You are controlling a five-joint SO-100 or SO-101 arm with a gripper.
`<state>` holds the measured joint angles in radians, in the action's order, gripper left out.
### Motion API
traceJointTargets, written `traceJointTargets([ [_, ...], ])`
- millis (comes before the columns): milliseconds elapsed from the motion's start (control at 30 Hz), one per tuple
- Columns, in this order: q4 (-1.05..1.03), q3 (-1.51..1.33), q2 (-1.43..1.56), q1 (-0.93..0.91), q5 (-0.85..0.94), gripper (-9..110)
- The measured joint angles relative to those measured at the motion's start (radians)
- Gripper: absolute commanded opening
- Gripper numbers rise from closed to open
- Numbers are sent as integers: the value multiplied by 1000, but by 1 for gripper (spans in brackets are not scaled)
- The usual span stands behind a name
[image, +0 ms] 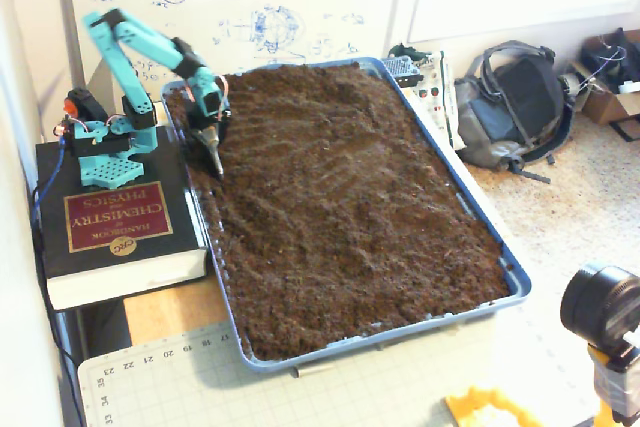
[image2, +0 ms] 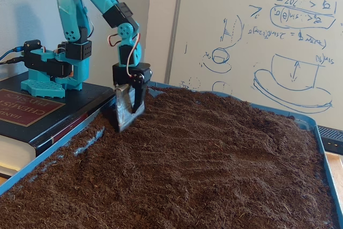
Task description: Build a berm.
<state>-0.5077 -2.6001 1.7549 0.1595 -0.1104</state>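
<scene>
1. One metal scoop blade point(image2: 124, 110) sits clamped in my gripper point(image2: 130, 112), its lower edge touching the soil point(image: 350, 197).
2. Soil fills the blue tray point(image: 520, 287); no distinct berm stands out.
3. My base stands on a book point(image: 110, 232).

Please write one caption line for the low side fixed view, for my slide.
Teal arm's gripper lowers a metal blade into loose soil near the blue tray edge.
</scene>
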Motion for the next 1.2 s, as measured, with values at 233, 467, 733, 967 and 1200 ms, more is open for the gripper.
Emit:
traceJointTargets([
  [233, -3, 179, -184, 0, -2, 1],
  [467, -11, 268, -252, 0, -2, 1],
  [733, -8, 403, -255, 0, -2, 1],
  [967, -5, 537, -255, -28, -2, 1],
  [1200, -5, 540, -186, -37, -2, 0],
])
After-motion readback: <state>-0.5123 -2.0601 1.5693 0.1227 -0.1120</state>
